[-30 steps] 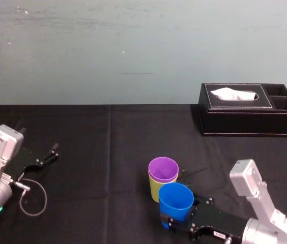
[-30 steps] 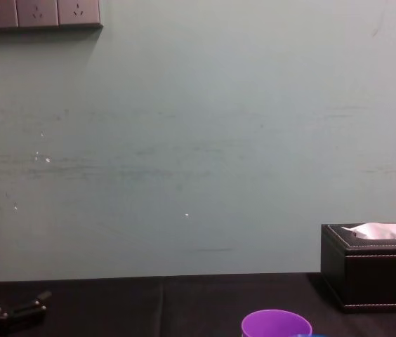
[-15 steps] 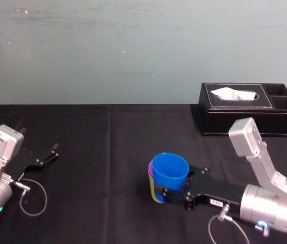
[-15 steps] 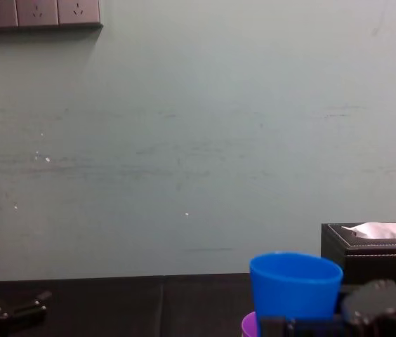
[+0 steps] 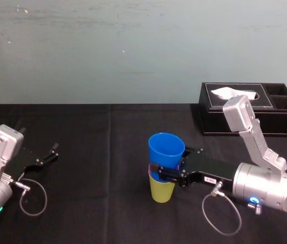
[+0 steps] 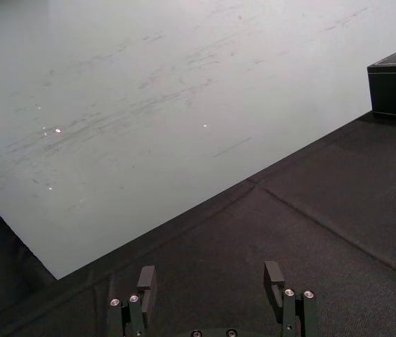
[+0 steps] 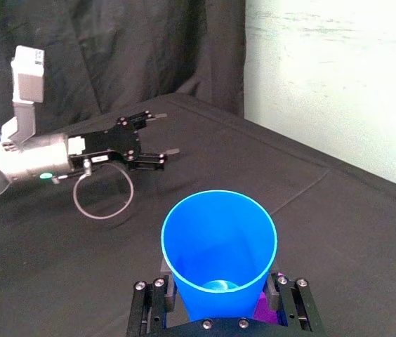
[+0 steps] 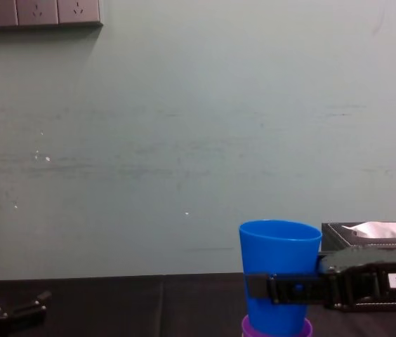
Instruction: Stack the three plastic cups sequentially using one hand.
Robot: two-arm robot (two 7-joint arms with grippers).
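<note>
A black-draped counter (image 5: 97, 152) runs along a pale green wall, with a black leather tissue box (image 5: 245, 119) at its far right. The robot's right arm reaches in across the counter, and its right claw (image 5: 166, 173) is clamped around the lower body of the blue cup (image 5: 166, 149), holding it upright over the middle of the counter. Directly below stands the yellow-green cup (image 5: 162, 189) with the purple cup (image 7: 263, 311) nested inside it, so that just a band of purple shows at the rim. In the chest view the blue cup's base sits at the purple cup's mouth while most of its body rides above.

The left arm lies parked at the counter's left edge, well apart from the cups, its left claw (image 5: 52, 152) spread and holding nothing.

By the look of things, the first stacking step is done and the second is near its close. What appears to remain is pressing the blue cup down until it seats, then letting go and drawing clear without tipping the stack.
</note>
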